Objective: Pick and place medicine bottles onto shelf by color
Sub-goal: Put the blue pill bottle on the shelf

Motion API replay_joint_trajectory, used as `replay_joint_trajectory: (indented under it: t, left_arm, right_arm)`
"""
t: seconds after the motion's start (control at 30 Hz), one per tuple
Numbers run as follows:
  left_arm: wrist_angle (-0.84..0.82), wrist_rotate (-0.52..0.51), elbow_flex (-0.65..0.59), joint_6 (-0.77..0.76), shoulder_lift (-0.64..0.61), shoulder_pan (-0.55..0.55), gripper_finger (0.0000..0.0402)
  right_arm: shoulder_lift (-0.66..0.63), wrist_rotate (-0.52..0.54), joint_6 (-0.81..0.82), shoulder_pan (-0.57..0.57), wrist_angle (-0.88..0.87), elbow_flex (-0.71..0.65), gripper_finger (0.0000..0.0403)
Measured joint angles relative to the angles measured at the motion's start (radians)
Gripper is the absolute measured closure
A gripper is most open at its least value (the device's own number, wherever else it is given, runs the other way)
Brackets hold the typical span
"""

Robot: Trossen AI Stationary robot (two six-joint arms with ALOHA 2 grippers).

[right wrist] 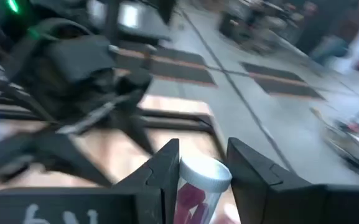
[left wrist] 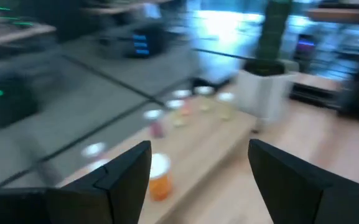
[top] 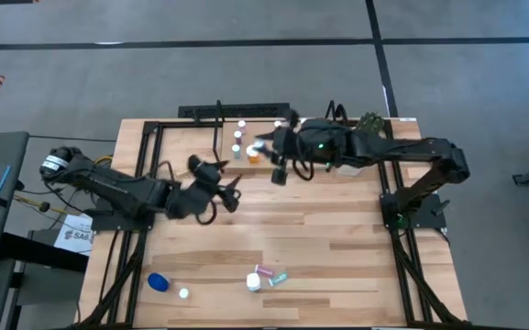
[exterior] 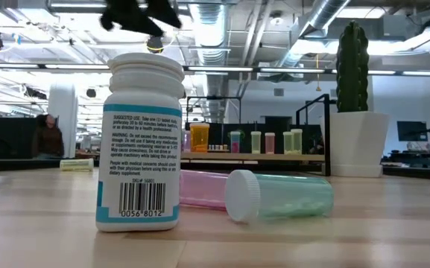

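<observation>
Right now my right hand (right wrist: 201,186) is clamped on a white-capped pink vial (right wrist: 195,193), high above the table. Next I bring it to my left hand for a handover. Left hand (left wrist: 198,180) hovers wide open, empty, mid-desk (top: 337,238).
</observation>
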Motion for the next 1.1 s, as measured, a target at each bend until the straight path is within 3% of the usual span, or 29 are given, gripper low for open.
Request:
replay_joint_trajectory:
  t: [0.13, 0.23, 0.33, 0.47, 0.63, 0.9, 1.1]
  left_arm:
    - [0.175, 0.361, -0.001, 0.209, 0.007, 0.105, 0.0145]
    - [0.320, 0.564, 0.000, 0.339, 0.006, 0.163, 0.0145]
    - [0.460, 0.683, 0.000, 0.453, 0.006, 0.206, 0.0145]
    - [0.558, 0.812, 0.000, 0.496, 0.006, 0.263, 0.0145]
    - [0.539, 0.783, 0.000, 0.481, 0.006, 0.307, 0.0145]
    - [0.562, 0.721, 0.001, 0.438, 0.049, 0.337, 0.0145]
    - [0.663, 0.734, -0.001, 0.398, 0.126, 0.360, 0.0145]
  right_arm:
    - [-0.041, 0.034, 0.002, -0.024, -0.049, 0.000, 0.0269]
    - [-0.058, 0.034, 0.001, -0.041, -0.089, 0.000, 0.0269]
    - [-0.060, 0.017, -0.017, -0.052, -0.111, 0.000, 0.0269]
    - [-0.061, -0.042, -0.040, -0.060, -0.092, -0.020, 0.0269]
    - [-0.081, -0.061, -0.068, -0.084, 0.026, -0.118, 0.0269]
    - [-0.171, -0.171, -0.065, -0.139, 0.408, -0.370, 0.0269]
    - [-0.154, -0.243, -0.044, -0.106, 0.563, -0.426, 0.0269]
